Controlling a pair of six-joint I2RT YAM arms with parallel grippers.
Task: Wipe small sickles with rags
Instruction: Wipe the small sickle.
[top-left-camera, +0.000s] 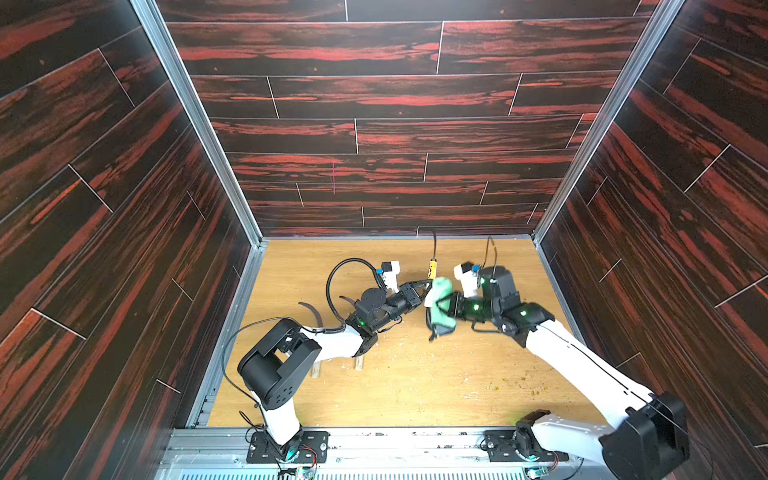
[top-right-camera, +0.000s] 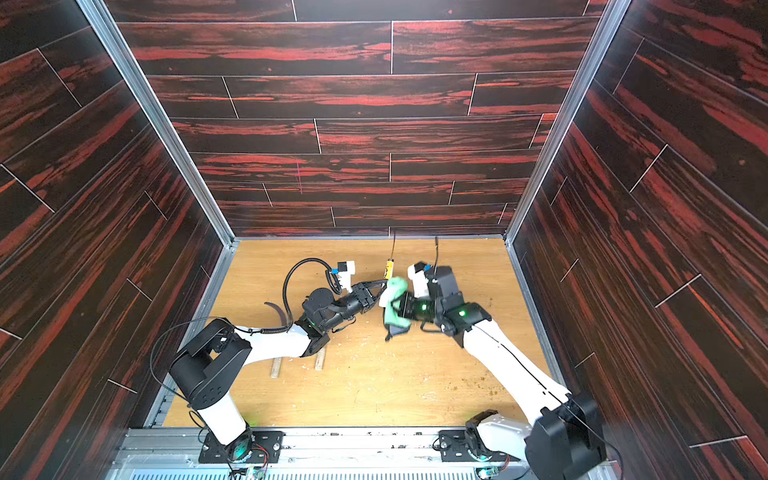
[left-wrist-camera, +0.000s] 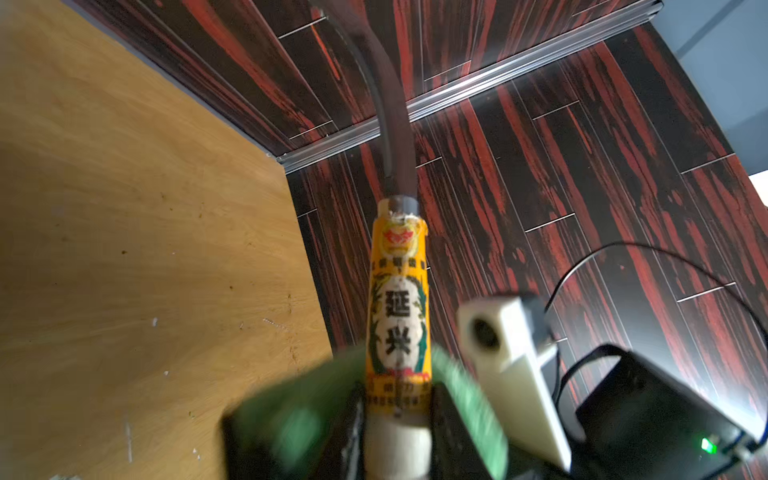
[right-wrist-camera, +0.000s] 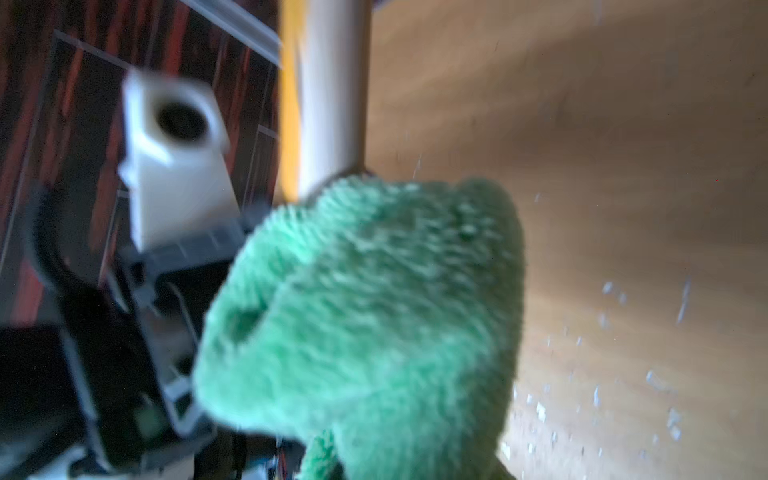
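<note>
Near the left edge of the table (top-left-camera: 415, 395), 2 sickles lay side by side, partly hidden under the left arm. Their pale wooden handle ends (top-left-camera: 315, 370) (top-left-camera: 359, 362) pointed toward the near edge. Their thin, dark, curved blades (top-left-camera: 312, 312) pointed toward the far edge.

Above the middle of the table, toward the far edge, the left gripper (left-wrist-camera: 397, 432) was clamped on the pale handle of the 3rd sickle (left-wrist-camera: 398, 316), with a black finger (left-wrist-camera: 353, 428) on each side. This sickle was held roughly level, off the table. It had a round, light wooden handle and a yellow label band with black characters and green leaf marks. A grey collar sat beyond the band, and from it ran a narrow, dark blade that curved toward its tip. In both top views the blade showed only as a thin dark line above the yellow band (top-left-camera: 432, 270).

Just right of it, the green fluffy rag (right-wrist-camera: 374, 311) was bunched up and met the handle on the near side of the label. A darker trimmed end hung down from it (top-left-camera: 441, 328). The rag was carried clear of the table on the tip of the right gripper (top-left-camera: 446, 306). It hid that gripper's jaws, which were pinched together on it.

Pale flecks (top-left-camera: 399, 345) were scattered over the table.
</note>
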